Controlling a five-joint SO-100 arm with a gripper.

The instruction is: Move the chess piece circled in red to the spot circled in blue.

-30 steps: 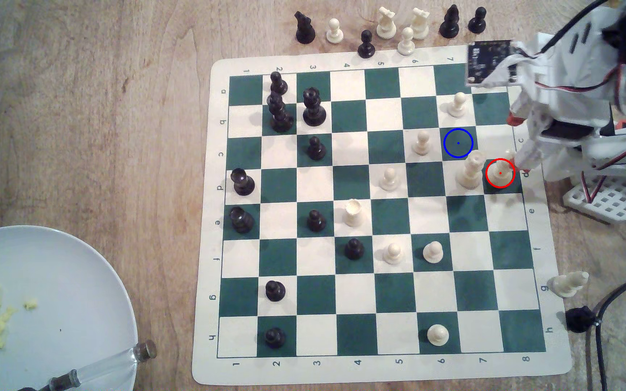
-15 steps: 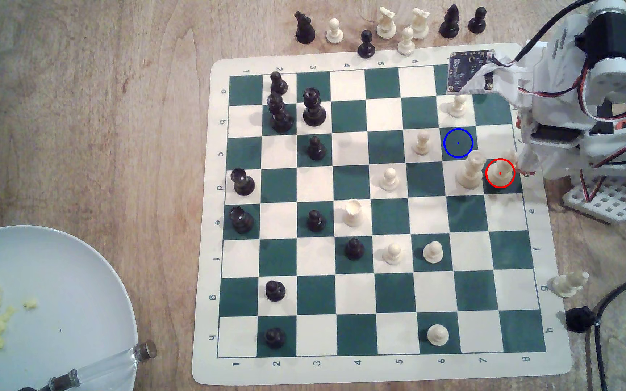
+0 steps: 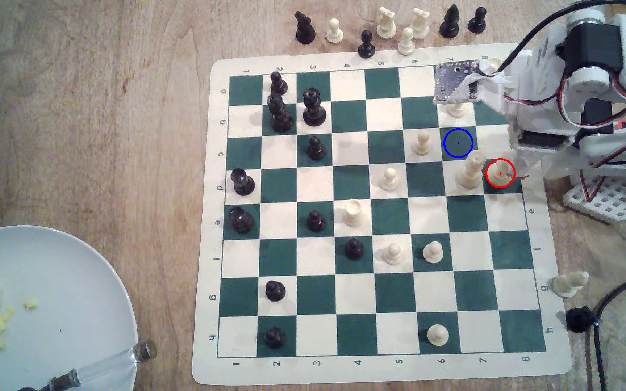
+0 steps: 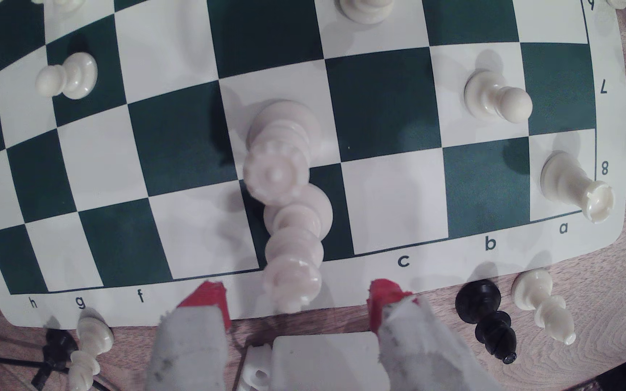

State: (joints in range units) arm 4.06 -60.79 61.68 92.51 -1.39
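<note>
From the exterior view, we see a flexible cream-and-dark-green vinyl chessboard (image 3: 379,376) on a grained wooden tabletop (image 3: 115,112), its border printed 1–8 and a–h. At the exterior view's right edge of row d, the tall glossy cream-white piece with a wide round base and knobbly top (image 3: 501,171) stands upright on the red-ringed green square, just beside a cream piece with a flared crown (image 3: 469,173). The dark green square with the thin blue ring and dot (image 3: 458,143) lies bare diagonally near. Our white plastic gripper with red-tipped fingers (image 3: 521,170) hovers open at the ringed piece's right side.

Through the wrist view, the same knobbly cream piece (image 4: 296,244) rises between the red tips, our gripper (image 4: 296,297) spread wide, not touching it. We read "c", "b", "a", "8" along the border.
</note>
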